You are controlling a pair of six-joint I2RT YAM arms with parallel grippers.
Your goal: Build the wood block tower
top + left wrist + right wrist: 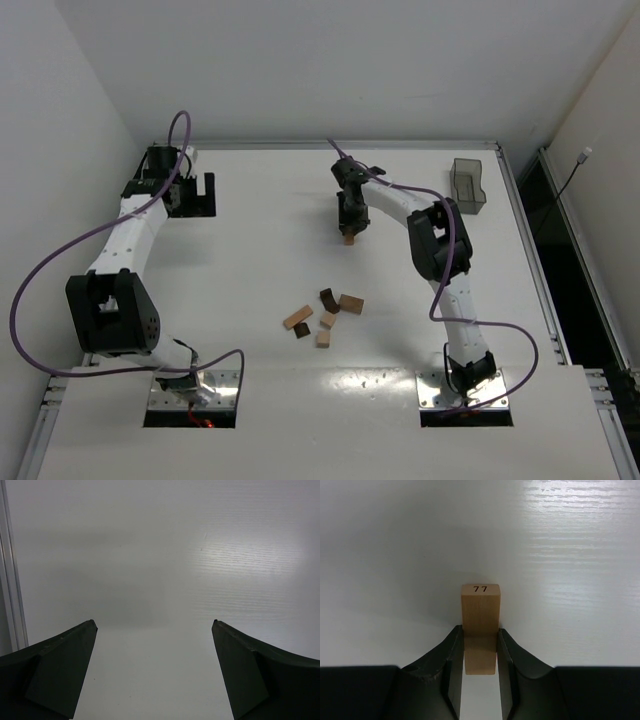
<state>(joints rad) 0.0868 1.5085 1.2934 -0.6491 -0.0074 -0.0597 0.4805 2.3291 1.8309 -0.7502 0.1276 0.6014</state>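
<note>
Wood blocks [322, 318], small light tan and dark brown cubes and short bars, lie loose in a cluster near the middle of the white table [250, 260], nearer the arm bases and a little toward the right one; none appears stacked on another, so no tower stands yet. One light tan wooden bar [480, 611], end face marked 77, is apart from the cluster, clamped by its long sides between the pads of the right gripper [480, 632], held upright with its marked end up and the fingertips by its lower part, down near the table. Top view shows this gripper pointing down over bare table beyond the cluster, bar at its tip; whether the bar touches the surface, cannot tell. Judgement: this is the base piece, held over a spot well away from the loose pieces so later picks do not knock the stack. Left gripper [154, 625] hangs with jaws spread wide, nothing between them, over bare table at the far left, out of the way. Translucent grey plastic bin [467, 185] sits near the far right corner, well apart. Next: seat bar squarely, release gently; risk is tipping on release
</note>
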